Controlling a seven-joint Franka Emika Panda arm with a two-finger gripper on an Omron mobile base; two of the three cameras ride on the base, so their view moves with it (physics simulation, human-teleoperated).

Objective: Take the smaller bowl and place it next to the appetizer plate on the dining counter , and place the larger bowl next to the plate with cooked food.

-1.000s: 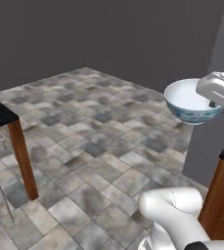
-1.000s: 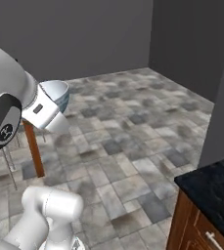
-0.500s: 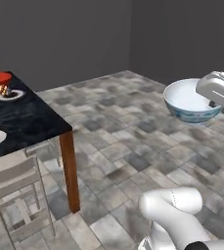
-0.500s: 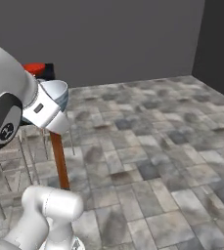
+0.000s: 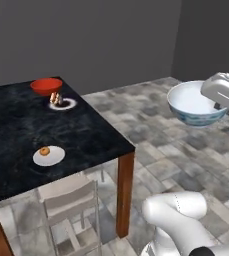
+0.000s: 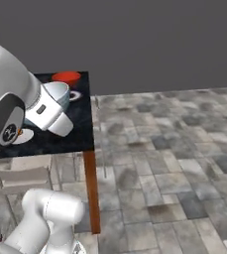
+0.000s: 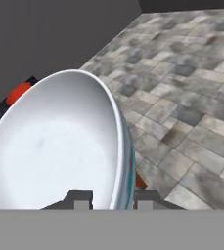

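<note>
The hand (image 7: 112, 199) is pinching the rim of the small white, blue-patterned bowl (image 5: 195, 104), holding it level in the air above the tiled floor (image 5: 161, 150). Bowl and hand are hanging well off the black marble tabletop (image 5: 46, 130), beyond its right edge.

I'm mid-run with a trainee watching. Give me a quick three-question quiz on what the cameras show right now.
1. True or false: the gripper is shut on the smaller bowl.
2. Which dish sits right by the larger bowl on the dining counter? A) the appetizer plate B) the plate with cooked food
3. Fill in: the carried bowl hangs over the ____, not the counter.

Key: 1 true; 2 B; 3 floor.
</note>
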